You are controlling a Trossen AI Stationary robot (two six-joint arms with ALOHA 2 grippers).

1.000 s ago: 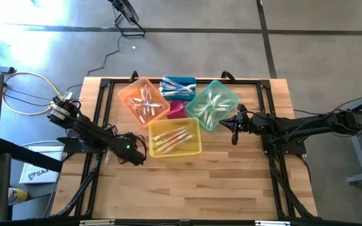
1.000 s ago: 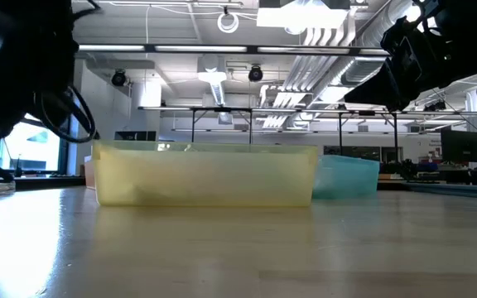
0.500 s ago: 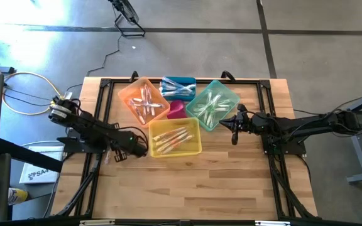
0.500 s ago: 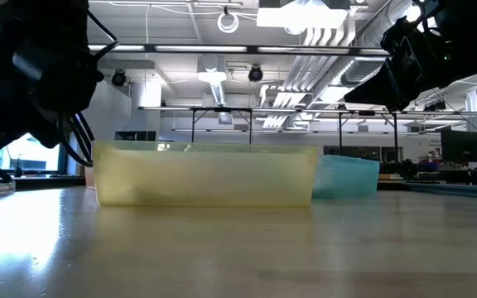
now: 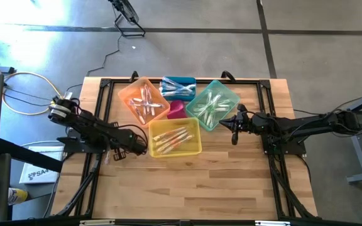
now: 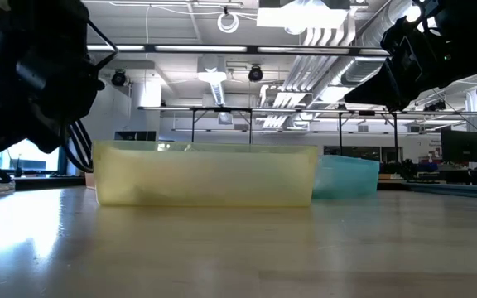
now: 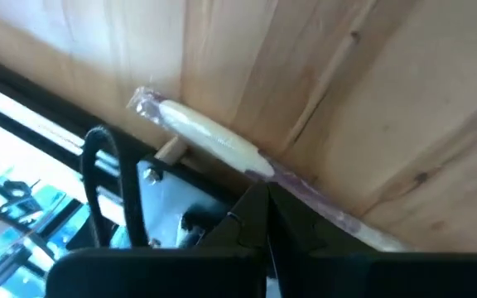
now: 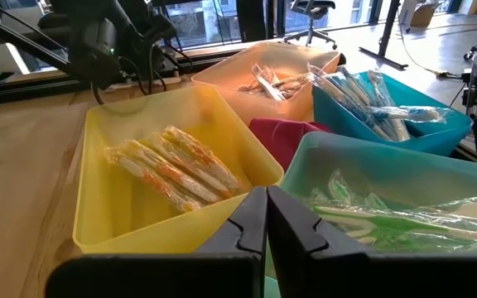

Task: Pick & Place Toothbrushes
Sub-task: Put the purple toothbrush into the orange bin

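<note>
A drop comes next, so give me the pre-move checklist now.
1. Grip: ok. The left gripper is shut on a wrapped toothbrush.
2. Left gripper over a bin: not ok. It is beside the yellow bin's left wall, above the wooden table.
3. Held toothbrush's accent colour: purple.
4. Right gripper out of the way: ok. Shut, empty, next to the teal bin.
5. Room in the yellow bin: ok. A few orange-accented toothbrushes lie inside.
</note>
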